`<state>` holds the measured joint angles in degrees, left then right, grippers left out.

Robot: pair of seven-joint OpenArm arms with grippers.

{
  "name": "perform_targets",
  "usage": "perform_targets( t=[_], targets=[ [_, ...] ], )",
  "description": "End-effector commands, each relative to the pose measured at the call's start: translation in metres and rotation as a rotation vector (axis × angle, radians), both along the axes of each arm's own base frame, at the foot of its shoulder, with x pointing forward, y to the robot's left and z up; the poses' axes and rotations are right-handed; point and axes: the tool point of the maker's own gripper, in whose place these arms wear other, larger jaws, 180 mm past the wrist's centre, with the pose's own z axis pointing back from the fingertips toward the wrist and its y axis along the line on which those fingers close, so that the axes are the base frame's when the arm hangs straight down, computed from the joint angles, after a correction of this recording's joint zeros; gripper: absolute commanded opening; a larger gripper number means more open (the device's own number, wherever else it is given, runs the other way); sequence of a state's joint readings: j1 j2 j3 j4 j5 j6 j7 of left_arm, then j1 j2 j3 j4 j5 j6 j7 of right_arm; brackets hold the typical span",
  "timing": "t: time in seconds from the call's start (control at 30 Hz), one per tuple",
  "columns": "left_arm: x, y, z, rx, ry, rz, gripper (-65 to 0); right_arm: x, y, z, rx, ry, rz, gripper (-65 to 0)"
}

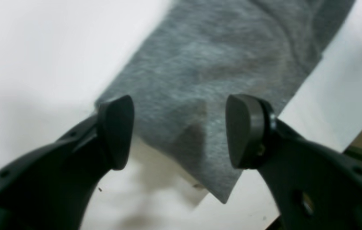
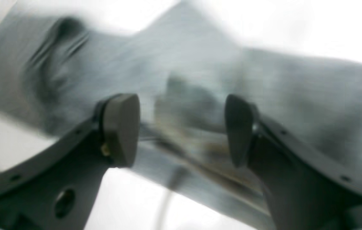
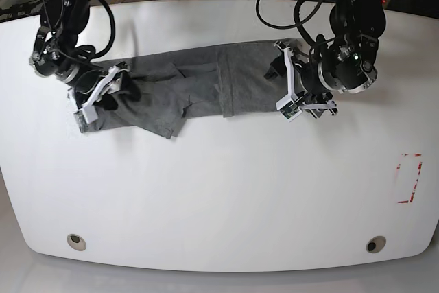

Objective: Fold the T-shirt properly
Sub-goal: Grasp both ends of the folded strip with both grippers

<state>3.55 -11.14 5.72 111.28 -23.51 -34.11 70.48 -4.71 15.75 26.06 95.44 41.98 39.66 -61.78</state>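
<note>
Left end effector (image 1: 179,131): released, its two dark pads spread wide with nothing between them, hovering over one pointed end of the grey cloth in the left wrist view; in the base view it sits at the right of the frame (image 3: 291,94), at the cloth's right-hand edge.
Right end effector (image 2: 182,129): released too, pads apart and empty, poised above blurred grey fabric in the right wrist view; in the base view it appears at the left of the frame (image 3: 103,94), over the cloth's left end.
T-shirt (image 3: 195,87): heather-grey, stretched as a long horizontal band across the upper middle of the base view, between the two arms; layers overlap near its centre, and a flap hangs lower at centre-left.
T-shirt, close up: a narrow corner points toward the bottom of the left wrist view (image 1: 200,80); creases bunch at the upper left of the right wrist view (image 2: 200,83), which is too blurred for finer detail.
Tabletop (image 3: 219,190): white, bare across the lower half of the base view, with a red-marked rectangle (image 3: 409,178) at far right.
</note>
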Motion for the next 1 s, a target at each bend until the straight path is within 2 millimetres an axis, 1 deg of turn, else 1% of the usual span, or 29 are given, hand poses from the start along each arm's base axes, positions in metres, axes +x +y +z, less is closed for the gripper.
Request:
perform_targets(
  t=[0.0,0.03,0.07,0.13,0.17,0.3,0.43,0.5,0.6,0.7,0.77,0.83,0.9,0.97],
  targets=[
    [0.006,0.001,0.009,-0.01,-0.036,0.001,-29.0,0.016,-0.022,0.019,0.005,-0.07,-0.052,-24.1],
    [0.006,0.001,0.007,-0.01,-0.029,0.003,-31.4,0.017,-0.035,0.017,-0.003,-0.059,-0.077,-23.9],
    [0.004,0.002,0.003,-0.007,-0.016,0.007,-34.4,0.023,-0.052,0.017,-0.005,-0.049,-0.103,-23.6],
    [0.0,0.005,-0.005,-0.001,0.01,0.011,-37.9,0.03,-0.07,0.013,-0.002,-0.022,-0.134,-21.4],
    [-0.001,0.007,-0.009,0.002,0.026,0.014,-39.2,0.033,-0.081,0.01,0.006,-0.002,-0.159,-19.0],
    [-0.006,0.016,-0.028,0.021,0.087,0.027,-39.3,0.042,-0.12,0.004,0.052,0.032,-0.261,-13.6],
    [-0.009,0.021,-0.042,0.027,0.137,0.041,-39.3,0.048,-0.144,0.008,0.059,0.045,-0.302,-12.7],
    [-0.011,0.023,-0.048,0.029,0.158,0.047,-39.3,0.048,-0.149,0.004,0.07,0.056,-0.317,-12.7],
    [0.0,0.025,-0.047,0.03,0.153,0.056,-39.3,0.044,-0.151,-0.007,0.092,0.088,-0.333,-12.7],
    [0.01,0.031,-0.048,0.039,0.156,0.067,-39.3,0.04,-0.147,-0.014,0.105,0.102,-0.335,-13.0],
    [0.019,0.033,-0.046,0.038,0.147,0.074,-39.3,0.037,-0.139,-0.021,0.123,0.116,-0.33,-13.0],
    [0.026,0.04,-0.043,0.046,0.128,0.079,-39.3,0.03,-0.128,-0.033,0.144,0.139,-0.325,-13.0],
    [0.028,0.043,-0.042,0.046,0.116,0.079,-39.3,0.026,-0.12,-0.04,0.161,0.155,-0.321,-13.2],
    [0.032,0.042,-0.039,0.034,0.099,0.08,-39.3,0.024,-0.103,-0.049,0.195,0.169,-0.312,-13.2]
  ],
)
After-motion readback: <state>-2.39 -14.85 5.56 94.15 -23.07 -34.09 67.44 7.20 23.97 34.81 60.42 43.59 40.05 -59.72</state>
